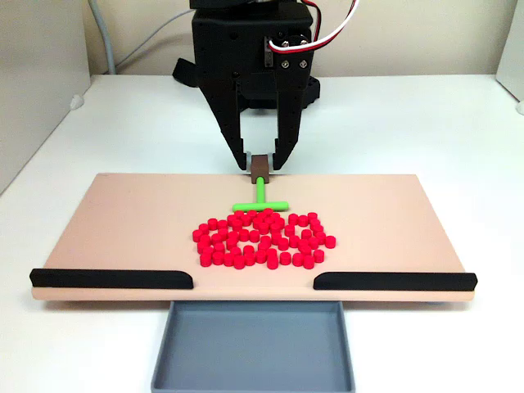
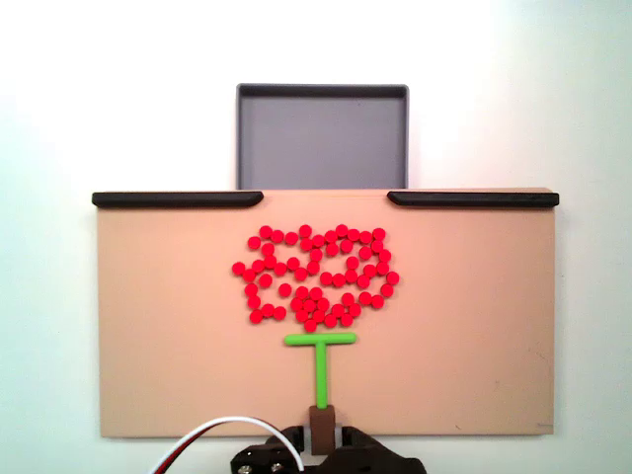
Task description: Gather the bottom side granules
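Observation:
Dozens of tiny red granules (image 1: pixel 260 240) lie in a loose patch mid-board, seen from above as a cluster (image 2: pixel 316 276). A green T-shaped pusher (image 1: pixel 260 201) rests with its crossbar against the patch's far edge; in the top-down fixed view the crossbar (image 2: pixel 320 340) sits just below the granules. Its stem ends in a brown block (image 1: pixel 260 168). My black gripper (image 1: pixel 261 163) hangs over the board's far edge, shut on that brown block (image 2: pixel 321 423). At the bottom edge of the top-down fixed view, my gripper (image 2: pixel 322 439) is cut off.
The tan board (image 1: pixel 123 229) carries two black rails (image 1: pixel 111 278) (image 1: pixel 395 281) along its near edge with a gap between them. A grey tray (image 1: pixel 254 348) sits below that gap. White table surrounds the board; red and white cables (image 1: pixel 327 37) hang by the arm.

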